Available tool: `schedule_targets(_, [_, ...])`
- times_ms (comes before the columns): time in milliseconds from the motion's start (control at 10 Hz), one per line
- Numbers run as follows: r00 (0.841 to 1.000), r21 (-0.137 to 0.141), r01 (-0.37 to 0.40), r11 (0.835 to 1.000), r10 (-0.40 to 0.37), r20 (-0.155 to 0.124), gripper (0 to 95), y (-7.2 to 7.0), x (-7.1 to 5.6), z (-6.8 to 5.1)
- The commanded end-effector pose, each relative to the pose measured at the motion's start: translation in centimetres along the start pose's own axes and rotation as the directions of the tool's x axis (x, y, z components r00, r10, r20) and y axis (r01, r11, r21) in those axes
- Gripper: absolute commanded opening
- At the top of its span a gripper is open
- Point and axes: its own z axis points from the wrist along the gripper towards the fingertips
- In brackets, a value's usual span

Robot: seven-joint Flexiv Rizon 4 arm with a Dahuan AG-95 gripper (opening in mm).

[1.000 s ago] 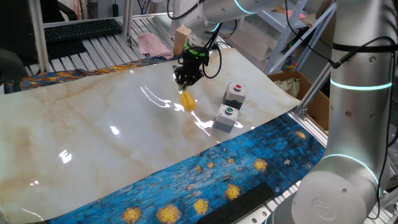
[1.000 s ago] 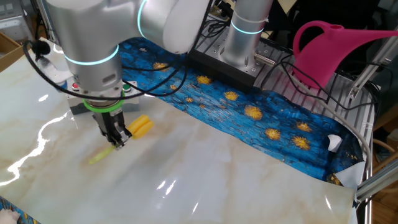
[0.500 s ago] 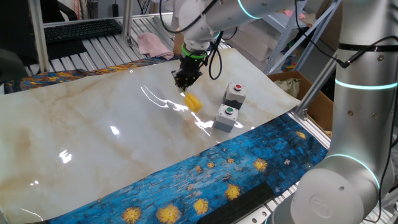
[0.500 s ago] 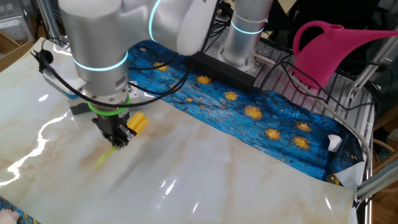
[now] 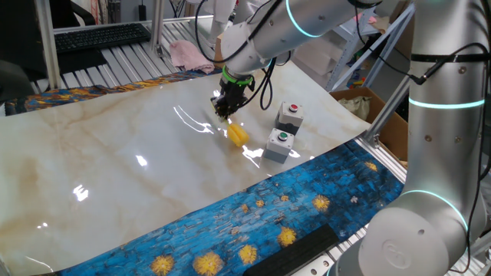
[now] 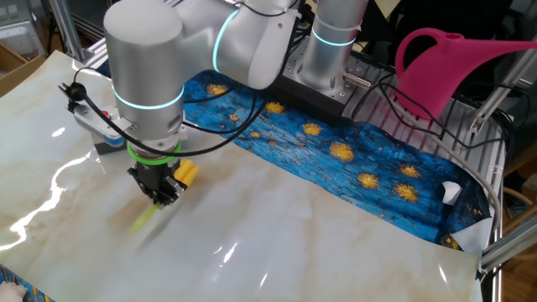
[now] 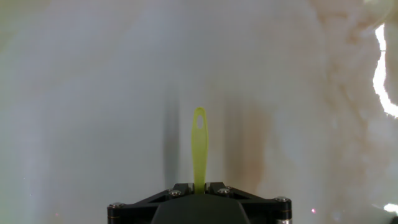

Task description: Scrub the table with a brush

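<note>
The arm's thick silver wrist hangs low over the table [image 6: 336, 226], pointing straight down, with a green ring just above the black fingers [image 6: 159, 191]. The fingers are nearly pressed together, pinching the brush [image 6: 186, 173] by its thin stick: in the hand view the yellow-green handle [image 7: 199, 146] juts out from between them, its end pierced by a small hole, over the pale marble. The yellow head sticks out on one side of the fingers and the handle trails out on the other, low over the glossy top; whether the head touches the surface cannot be told.

In the other fixed view, wide bare marble lies around the fingers on the near and right sides. Behind the wrist sit two grey button boxes [image 5: 279, 144], close to the brush head but apart from it. Beyond them the table's long edge meets the blue cloth [image 6: 352, 159] with yellow swirls. Farther back stand a second arm's base [image 6: 331, 50] and a pink watering can [image 6: 436, 63].
</note>
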Motion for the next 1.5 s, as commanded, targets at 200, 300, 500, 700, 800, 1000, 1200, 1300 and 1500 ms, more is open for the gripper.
schedule_targets(200, [1.000,-0.003,-0.008,1.000,0.008,0.011,0.0,0.2,-0.1,0.6])
schedule_targets(300, [1.000,-0.003,-0.018,1.000,0.018,0.014,0.0,0.6,-0.1,0.6])
schedule_targets(500, [0.999,-0.006,-0.050,0.999,0.050,0.019,0.0,1.7,0.0,0.6])
schedule_targets(700, [0.996,-0.008,-0.082,0.997,0.082,0.026,0.0,2.8,0.2,0.7])
schedule_targets(800, [0.995,-0.009,-0.095,0.995,0.095,0.023,0.0,3.4,0.3,0.4])
schedule_targets(1000, [0.993,-0.008,-0.120,0.993,0.121,0.016,0.0,4.6,0.4,-0.2])
schedule_targets(1200, [0.990,-0.007,-0.142,0.990,0.142,0.011,0.0,5.6,0.7,-0.8])
schedule_targets(1300, [0.989,-0.006,-0.148,0.989,0.148,0.004,0.0,5.9,0.8,-0.9])
schedule_targets(1500, [0.988,-0.001,-0.150,0.989,0.150,-0.043,0.0,5.9,0.5,-1.3])
